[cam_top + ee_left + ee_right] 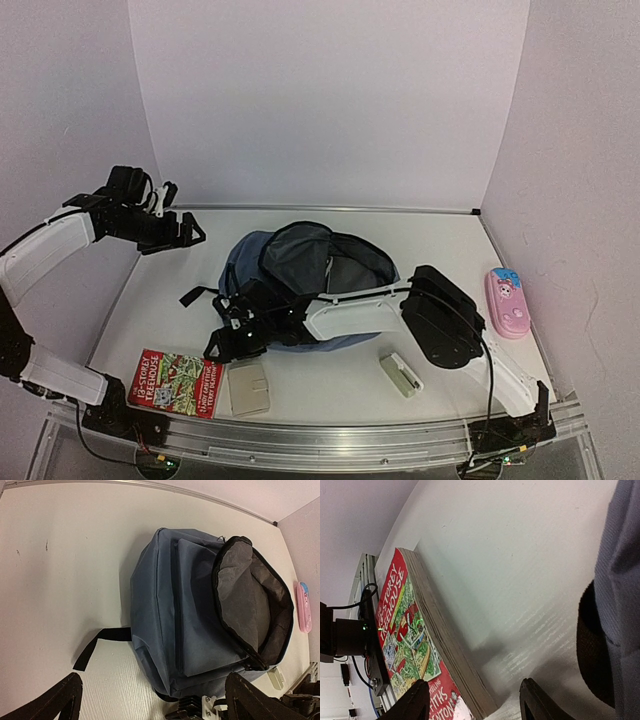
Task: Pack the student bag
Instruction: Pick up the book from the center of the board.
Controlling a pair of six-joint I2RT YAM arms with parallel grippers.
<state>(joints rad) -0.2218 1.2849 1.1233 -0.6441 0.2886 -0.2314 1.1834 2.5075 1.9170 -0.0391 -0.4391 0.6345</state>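
We see a white table [330,225] with pale walls on three sides. The student bag [300,260], slate-blue, lies near the middle of it, a little left of centre. Its main compartment is unzipped and gapes toward the far side, showing grey lining. In the left wrist view the bag [190,615] shows its front pocket, and a black strap [100,645] trails flat on the table from its side.

The right arm reaches across the near side of the bag to the left. The right gripper [225,345] hangs low between the bag and a book [175,383]. Its jaws stand partly apart with nothing clamped between them. From its wrist camera the book's [405,630] red cover and page edges lie just beside the fingers [417,700], and we cannot tell whether they touch.

The left arm is raised at the far left. The left gripper [190,232] is spread wide and empty, pointing toward the bag.

The book lies at the near left edge. A pink pencil case [507,302] lies at the right, well apart from the bag. A flat beige item [247,388] lies just right of the book. A small white-and-green block [401,374] lies near the bag's near right side.
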